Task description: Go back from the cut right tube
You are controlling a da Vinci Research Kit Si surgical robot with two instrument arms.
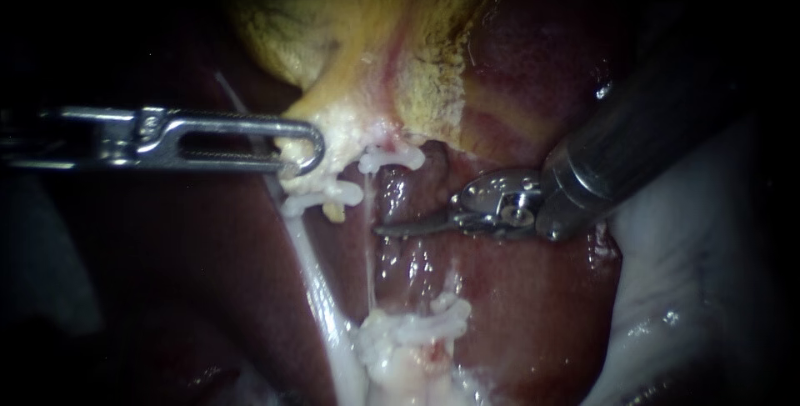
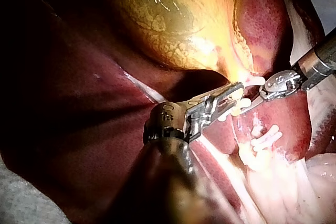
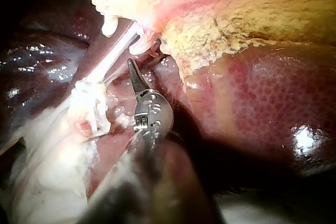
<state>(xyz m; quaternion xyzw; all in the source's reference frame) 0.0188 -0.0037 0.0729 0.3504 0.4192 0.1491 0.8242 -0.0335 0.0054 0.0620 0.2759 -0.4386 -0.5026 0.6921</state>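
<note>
Blades pressed together, right instrument (image 1: 400,228) lies between the clipped stumps of the cut right tube (image 1: 390,346); left instrument (image 1: 307,151) pinches pale tissue (image 1: 350,127) below the gallbladder (image 1: 333,22).

Glossy liver (image 1: 533,314), crackled gallbladder (image 1: 350,14), polished metal left instrument (image 1: 308,150)

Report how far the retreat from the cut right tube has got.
Done: the right tube looks parted, with a gap between the upper clips and the lower clips; one thin strand crosses it. In hand: the right instrument, blades shut, lies beside that gap, while the left instrument grips the gallbladder at its neck. Left: drawing the right instrument clear, probably along its shaft.
</note>
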